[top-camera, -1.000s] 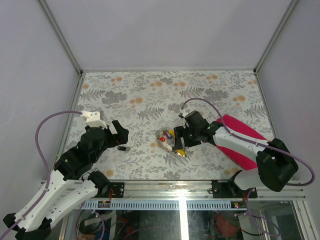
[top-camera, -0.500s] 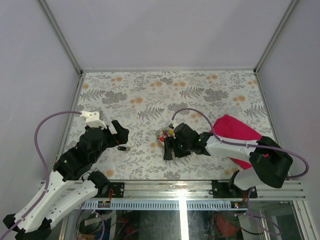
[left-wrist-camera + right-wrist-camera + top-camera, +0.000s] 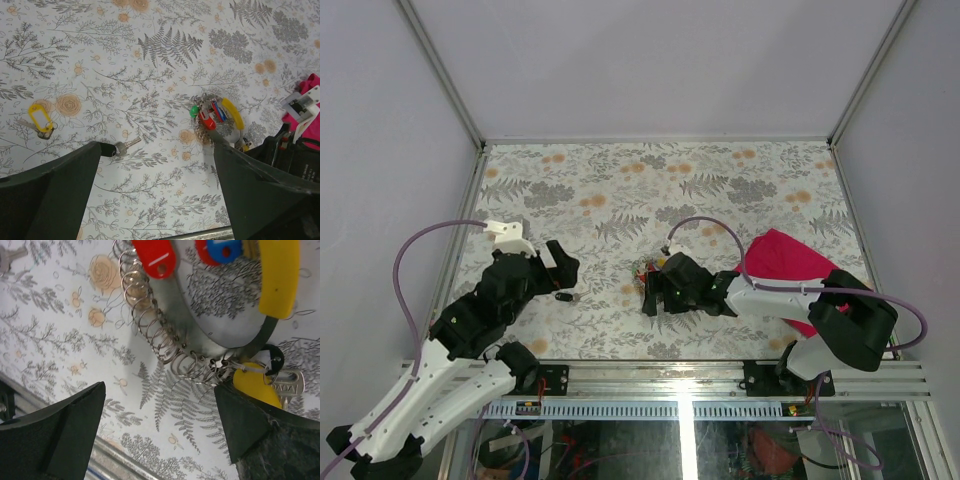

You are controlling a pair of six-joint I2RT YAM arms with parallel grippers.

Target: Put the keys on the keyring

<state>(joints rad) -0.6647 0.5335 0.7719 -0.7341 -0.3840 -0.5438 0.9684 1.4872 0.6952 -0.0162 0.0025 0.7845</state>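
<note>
The keyring [image 3: 156, 337] was seen as a string of thin silvery loops. It curved across the flower-printed table [image 3: 740, 180], a little right of the middle in the near half. The keys [image 3: 210, 112] were bunched around it. A red head [image 3: 155, 257] and a blue head [image 3: 222, 250] were found at one end of the string. A yellow head [image 3: 255, 385] and a silvery blade [image 3: 292, 382] were found at the other, next to a small black round piece [image 3: 272, 357]. A curved yellow bar [image 3: 277, 275] on a grey band was laid along the bunch, and a green piece [image 3: 194, 111] was visible at its edge in the left wrist view.

The right gripper [image 3: 657, 285] was held directly over the bunch. Its jaws were spread wide, the loops were framed between the two fingers, and nothing was pinched. From above, most of the bunch was hidden by it.

A black-headed key [image 3: 122, 146] was found well to the left of the bunch. It lay well lower than the fingertips of the left gripper [image 3: 561, 270]; they were not touching. The left jaws were likewise spread wide and empty. A yellow-tagged key [image 3: 39, 119] was seen farther left still, apart from everything else.

A magenta cloth [image 3: 790, 265] was spread on the right side of the table, partly covered by the right arm.
</note>
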